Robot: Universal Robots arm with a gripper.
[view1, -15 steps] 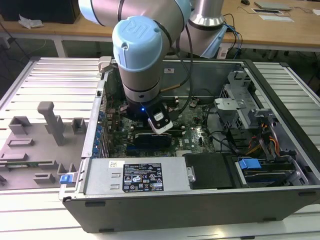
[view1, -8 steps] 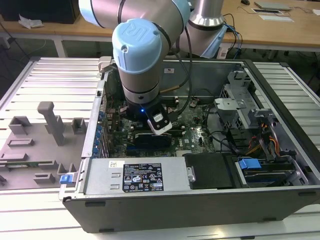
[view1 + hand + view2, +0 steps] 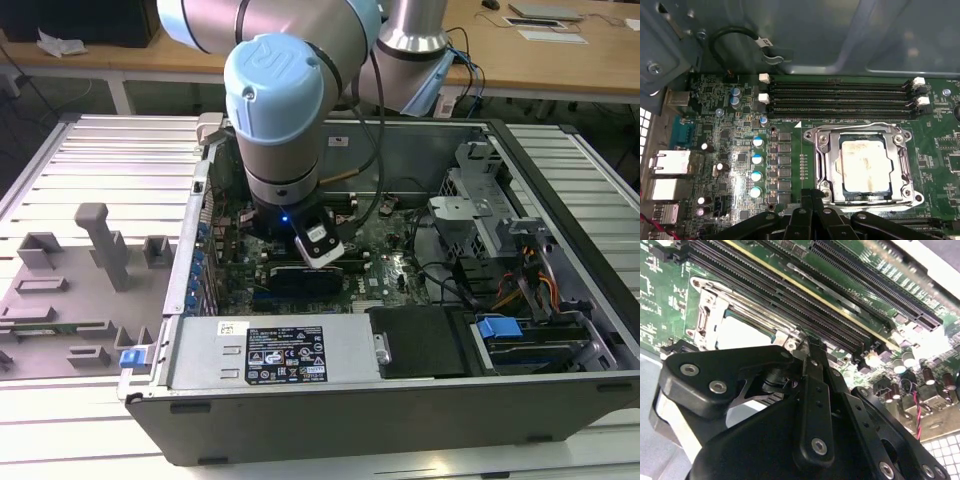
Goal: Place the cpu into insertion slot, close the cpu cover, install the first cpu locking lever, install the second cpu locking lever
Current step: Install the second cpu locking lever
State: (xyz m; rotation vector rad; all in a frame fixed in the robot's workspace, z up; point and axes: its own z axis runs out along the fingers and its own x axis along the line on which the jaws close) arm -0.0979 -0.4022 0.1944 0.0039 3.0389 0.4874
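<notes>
Hovering just beside the socket, the end effector [image 3: 807, 197] had its fingers pinched together, empty; the cpu [image 3: 863, 166] sat under the cpu cover [image 3: 829, 162], so pressing squarely seemed wise.

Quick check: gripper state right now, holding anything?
Gripper: shut, holding nothing, fingertips at the edge of the cpu cover, which is down over the cpu.

Wooden desks [image 3: 90, 55] behind slatted table [image 3: 100, 160]
</notes>
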